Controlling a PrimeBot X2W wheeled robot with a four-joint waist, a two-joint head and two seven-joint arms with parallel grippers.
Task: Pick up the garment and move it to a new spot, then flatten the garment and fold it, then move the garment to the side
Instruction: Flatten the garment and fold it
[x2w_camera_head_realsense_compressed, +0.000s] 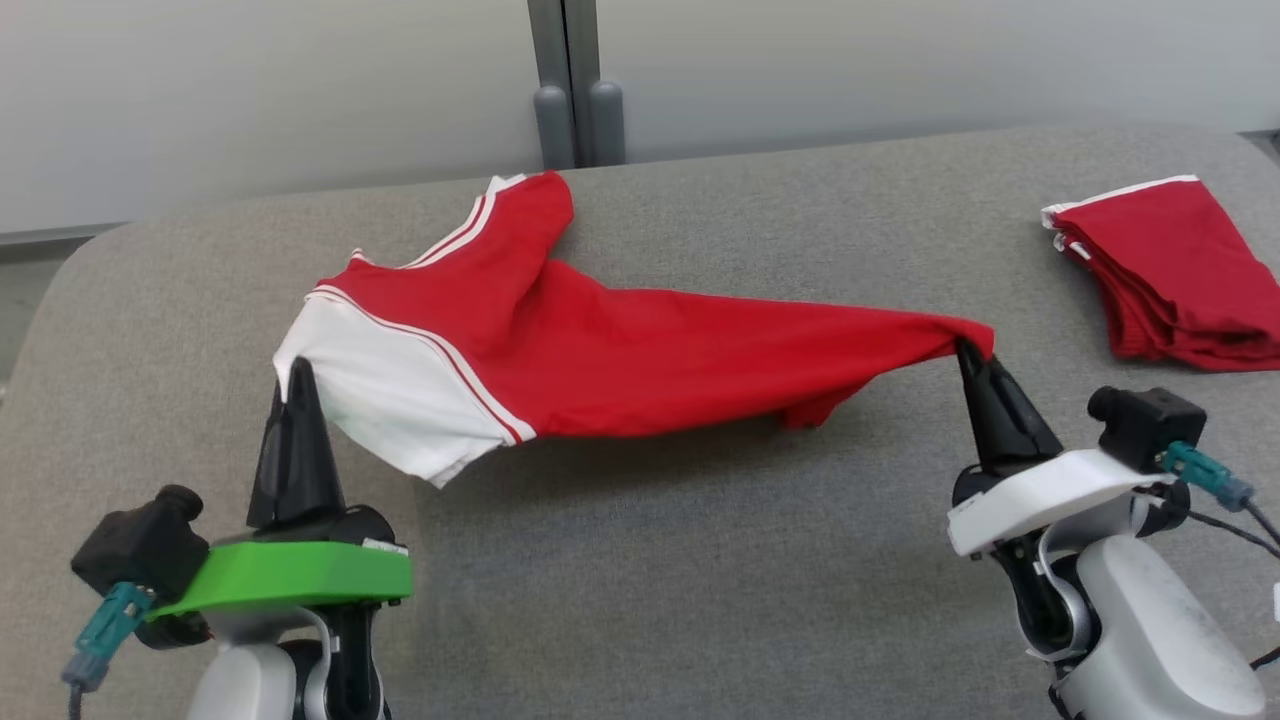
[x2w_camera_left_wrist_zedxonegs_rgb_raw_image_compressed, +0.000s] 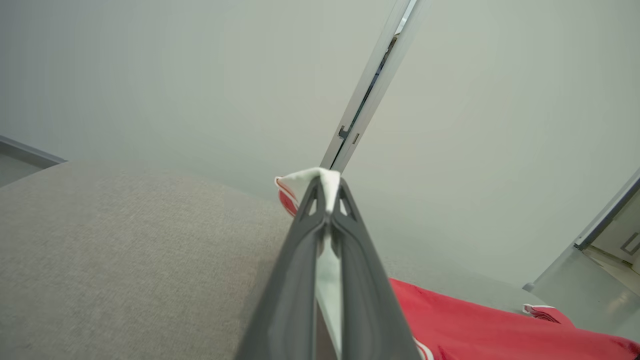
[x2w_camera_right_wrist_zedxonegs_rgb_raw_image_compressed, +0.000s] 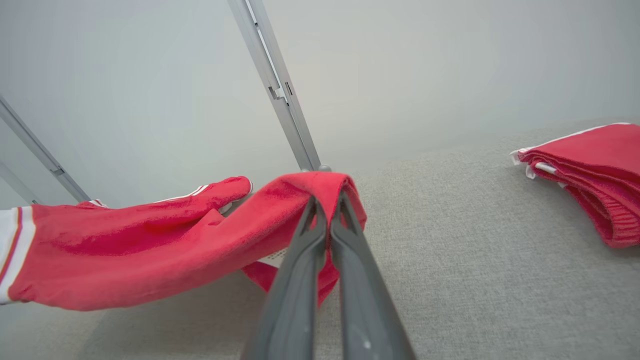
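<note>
Grey woven fabric covers the surface (x2w_camera_head_realsense_compressed: 700, 560), which ends at a pale wall (x2w_camera_head_realsense_compressed: 250, 100) split by a grey vertical post (x2w_camera_head_realsense_compressed: 575, 80).

**Garment.** A red garment (x2w_camera_head_realsense_compressed: 640, 350) with a white panel and thin white stripes is drawn out sideways across the middle of the surface, between the two arms. Its white end lies toward the robot's left and its red end narrows to a point toward the right. One red sleeve with a white-striped cuff reaches back toward the post. The near edge of the stretched cloth casts a shadow on the surface below it.

**Left jaws.** Together and clamped on the white corner of the garment. In the left wrist view a fold of white cloth (x2w_camera_left_wrist_zedxonegs_rgb_raw_image_compressed: 320, 182) sticks out past the fingertips and runs down between the fingers (x2w_camera_left_wrist_zedxonegs_rgb_raw_image_compressed: 295, 280). A green bracket (x2w_camera_head_realsense_compressed: 290, 575) sits behind these jaws.

**Right jaws.** Together and clamped on the red end of the garment. In the right wrist view red cloth (x2w_camera_right_wrist_zedxonegs_rgb_raw_image_compressed: 330, 187) wraps over the tips of the fingers (x2w_camera_right_wrist_zedxonegs_rgb_raw_image_compressed: 300, 280). A white bracket (x2w_camera_head_realsense_compressed: 1040, 495) sits behind them.

**Pile.** Folded red cloth with white trim (x2w_camera_head_realsense_compressed: 1180, 280) rests at the far right of the surface, well apart from the garment.
</note>
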